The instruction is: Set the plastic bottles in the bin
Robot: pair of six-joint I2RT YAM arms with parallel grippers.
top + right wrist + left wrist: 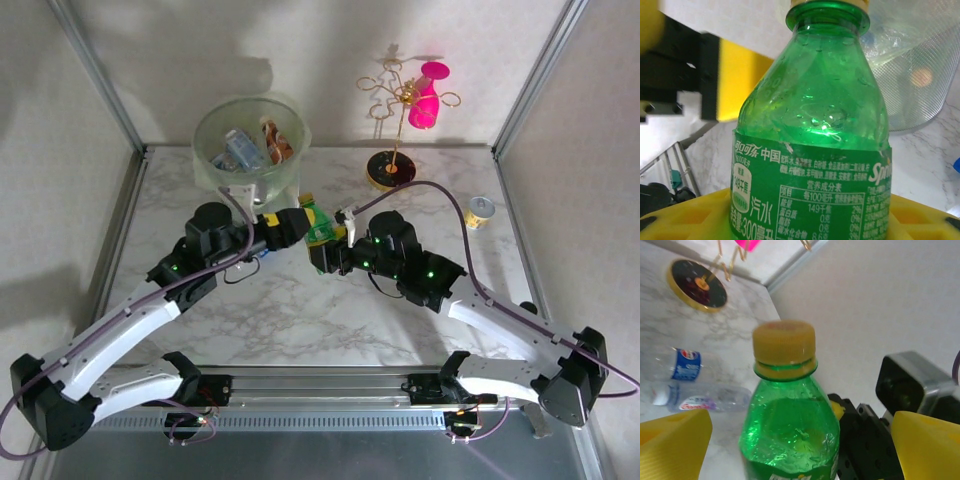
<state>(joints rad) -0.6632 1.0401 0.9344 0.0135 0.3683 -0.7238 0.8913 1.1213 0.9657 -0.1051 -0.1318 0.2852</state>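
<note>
A green plastic bottle (318, 224) with a yellow cap and a green label sits between both grippers, just in front of the bin (213, 150). My right gripper (328, 250) is shut on its lower body; in the right wrist view the yellow fingers (685, 220) hug the label of the bottle (810, 125). My left gripper (300, 226) stands open around the bottle's neck (790, 405), its yellow fingers (670, 445) well clear on both sides. The pale-green bin holds several bottles (245, 148). Two clear bottles (687, 365) (700, 397) lie on the table.
A gold wire stand on a black base (390, 168) with a pink cup (428, 95) stands at the back right. A short silver can (481, 211) sits near the right wall. Metal frame posts (110, 100) border the marble table (300, 310).
</note>
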